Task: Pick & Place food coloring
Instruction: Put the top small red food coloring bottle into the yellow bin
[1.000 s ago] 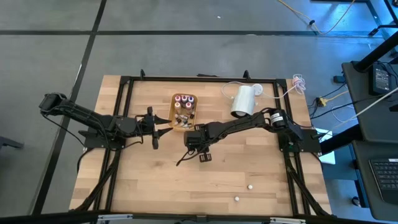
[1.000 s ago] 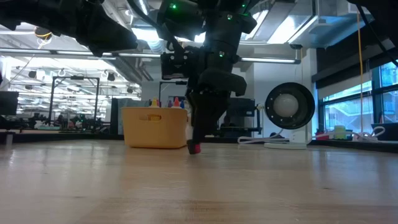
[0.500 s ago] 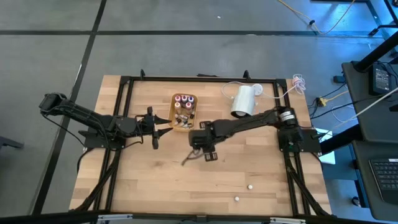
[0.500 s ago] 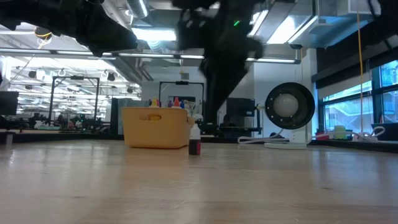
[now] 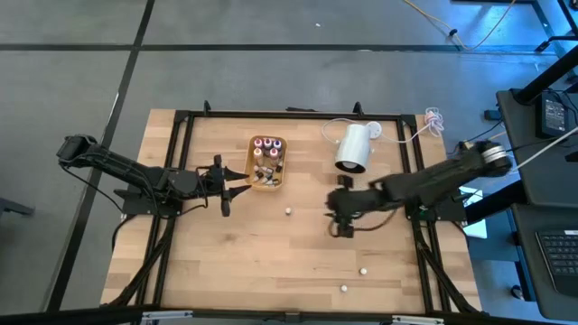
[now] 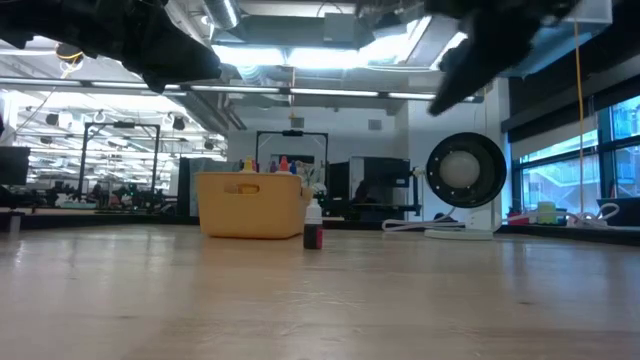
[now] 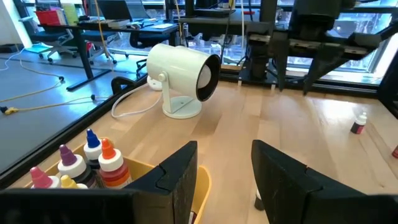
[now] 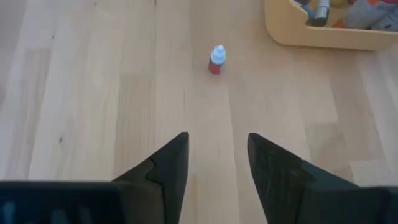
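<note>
**Red Bottle Standing Alone on Desk as Claws Hang Empty**

While a single food coloring bottle [image 5: 288, 212] with a white cap and red body is standing upright on the wooden desk [image 5: 226, 262], just beside the yellow tray [image 5: 267, 163] but not touching it, the right claw [image 5: 336, 219] is hanging above the boards well apart from it, its two dark fingers [image 8: 169, 163] parted with nothing between them. From the right wrist camera the bottle [image 8: 216, 60] is showing beyond the gap between those fingers, with a corner of the tray [image 8: 323, 34] off to one side.

More bottles [image 5: 267, 153] with white caps are sitting packed inside the tray, and their coloured tips [image 6: 265, 165] are poking above its rim in the low view, where the lone bottle [image 6: 313, 226] is standing at the tray's near corner. Two further white-capped bottles [image 5: 362, 270] are resting near the desk's front edge, well away from the tray.

On the other side, the left claw [image 5: 237, 181] is waiting at the tray's edge, its fingers [image 7: 181, 174] likewise spread and gripping nothing. A large white cylinder [image 5: 353, 147] on a stand is lying toward the back of the desk.
</note>
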